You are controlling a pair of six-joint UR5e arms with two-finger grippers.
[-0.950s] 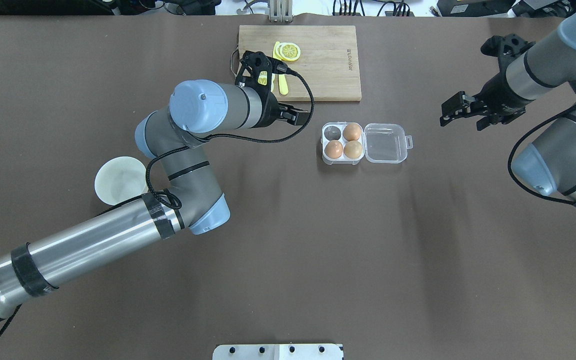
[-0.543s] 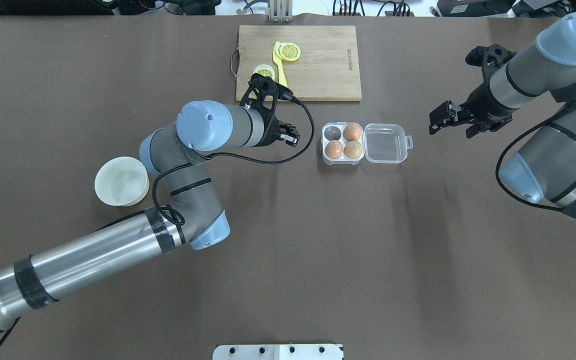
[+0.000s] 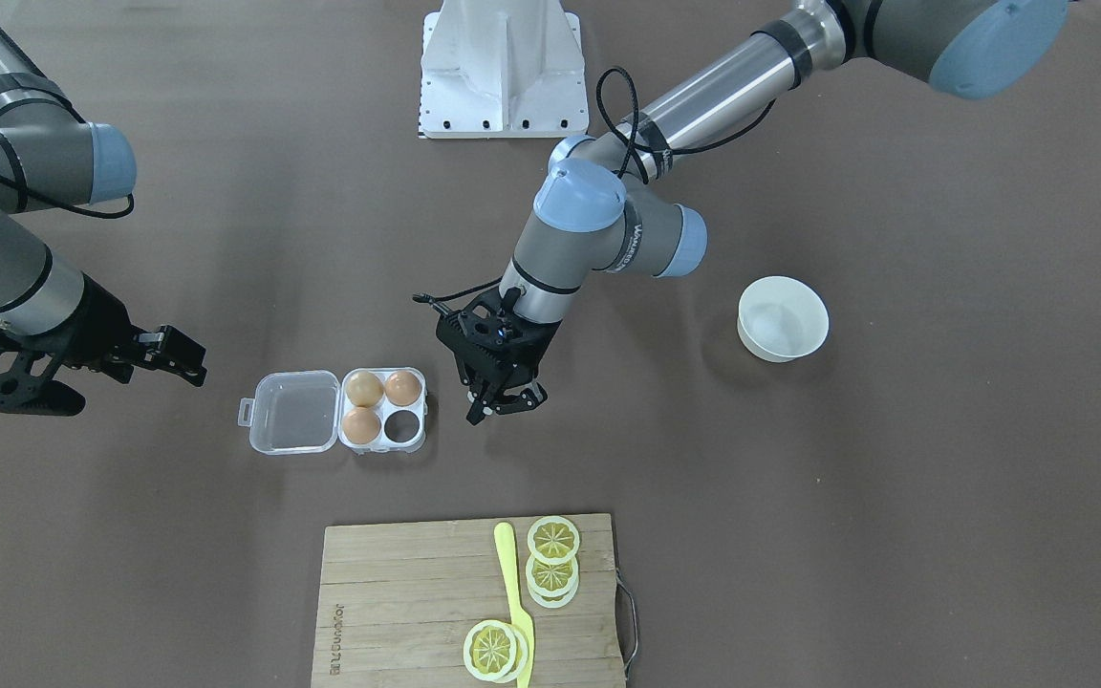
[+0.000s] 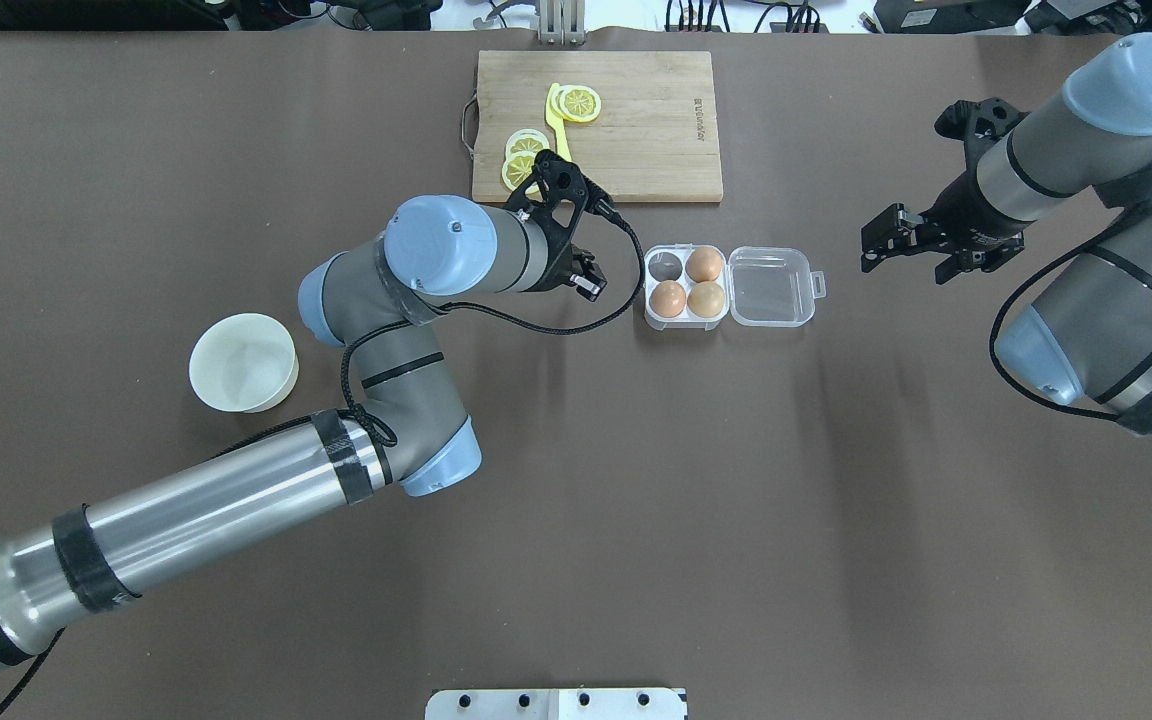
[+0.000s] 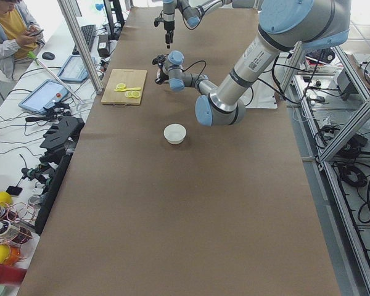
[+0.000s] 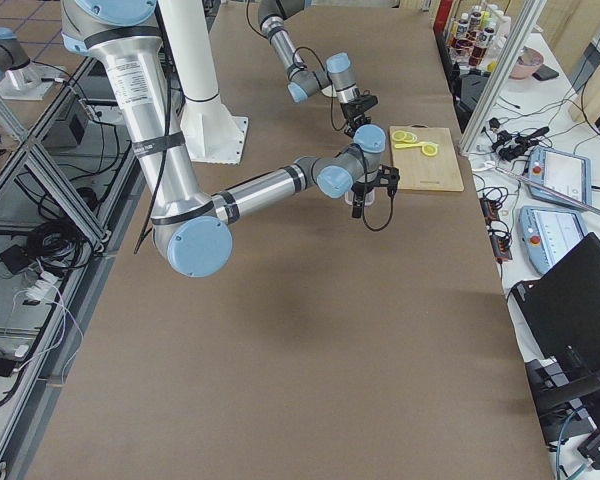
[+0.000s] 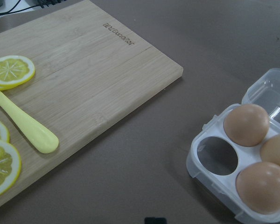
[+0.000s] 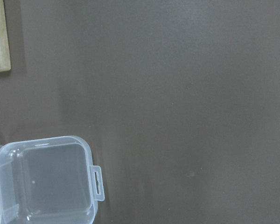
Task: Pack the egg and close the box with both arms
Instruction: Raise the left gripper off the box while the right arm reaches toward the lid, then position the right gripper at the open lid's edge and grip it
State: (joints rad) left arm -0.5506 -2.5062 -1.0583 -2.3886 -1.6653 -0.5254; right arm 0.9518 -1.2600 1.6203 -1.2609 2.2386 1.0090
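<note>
The box [image 4: 774, 288] lies open, three eggs [image 4: 704, 265] in its cells.

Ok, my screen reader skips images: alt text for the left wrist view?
A clear four-cell egg box, lid open, holds three brown eggs and one empty cell. Nearby, a wooden cutting board carries lemon slices and a yellow utensil.

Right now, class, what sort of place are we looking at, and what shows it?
Likely a robotics lab: a left arm and right arm reach over a covered table, with an operator and tablets alongside.
</note>
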